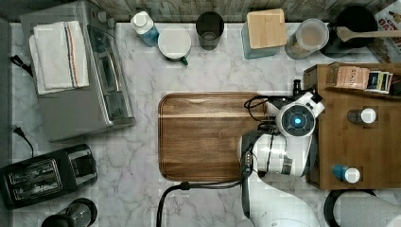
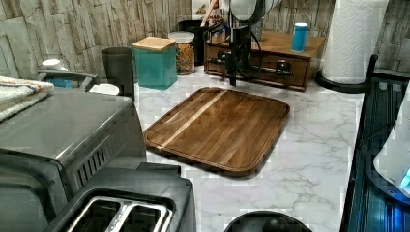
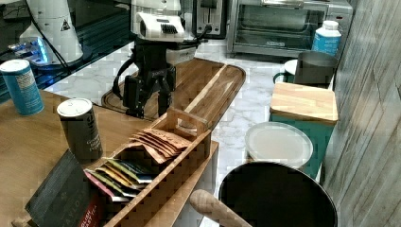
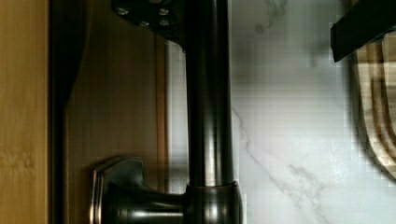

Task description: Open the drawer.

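The end effector (image 2: 233, 72) hangs at the front of the drawer (image 2: 263, 69), right at its black bar handle (image 4: 208, 93); its fingers are open, not closed around the bar. The drawer sits in a wooden cabinet (image 1: 364, 146) on the marble table (image 1: 142, 156), at the top view's right, beside the cutting board (image 1: 203, 137)

the worktop (image 1: 142, 156) is showing white marble veining with a smooth polish. the cutting board (image 1: 203, 137) is looking like oiled dark wood, faintly glossy. the drawer (image 4: 116, 102) is showing matt brown wood grain, its handle (image 4: 208, 93) gleaming as dark smooth metal. the towel (image 1: 59, 54) is lying as soft white cloth on the oven's (image 1: 71, 113) brushed metal.
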You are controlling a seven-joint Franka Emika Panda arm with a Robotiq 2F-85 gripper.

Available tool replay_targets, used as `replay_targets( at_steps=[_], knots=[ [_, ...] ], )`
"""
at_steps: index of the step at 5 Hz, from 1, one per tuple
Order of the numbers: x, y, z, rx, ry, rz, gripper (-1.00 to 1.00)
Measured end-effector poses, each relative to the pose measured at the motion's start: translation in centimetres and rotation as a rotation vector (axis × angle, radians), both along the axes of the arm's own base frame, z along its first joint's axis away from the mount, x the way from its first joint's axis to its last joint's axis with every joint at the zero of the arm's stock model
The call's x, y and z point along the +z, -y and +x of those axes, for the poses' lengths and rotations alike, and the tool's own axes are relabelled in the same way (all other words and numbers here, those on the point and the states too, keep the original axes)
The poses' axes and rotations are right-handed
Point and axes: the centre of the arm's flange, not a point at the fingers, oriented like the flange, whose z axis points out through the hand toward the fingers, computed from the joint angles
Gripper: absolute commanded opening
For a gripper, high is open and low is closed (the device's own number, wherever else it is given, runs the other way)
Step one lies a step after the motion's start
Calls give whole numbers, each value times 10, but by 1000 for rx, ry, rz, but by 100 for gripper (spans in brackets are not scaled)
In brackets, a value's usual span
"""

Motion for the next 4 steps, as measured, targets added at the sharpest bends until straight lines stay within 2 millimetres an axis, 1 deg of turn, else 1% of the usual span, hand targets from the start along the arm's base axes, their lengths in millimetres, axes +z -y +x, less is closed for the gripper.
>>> replay_targets(
  at_steps=[1, 2, 3, 4],
  knots=[
    [1, 5, 2, -36, -15, 14, 100],
    [4, 5, 5, -61, -29, 35, 100],
    [5, 2, 7, -79, -15, 85, 100],
    [6, -3, 4, -79, -7, 122, 100]
  ],
)
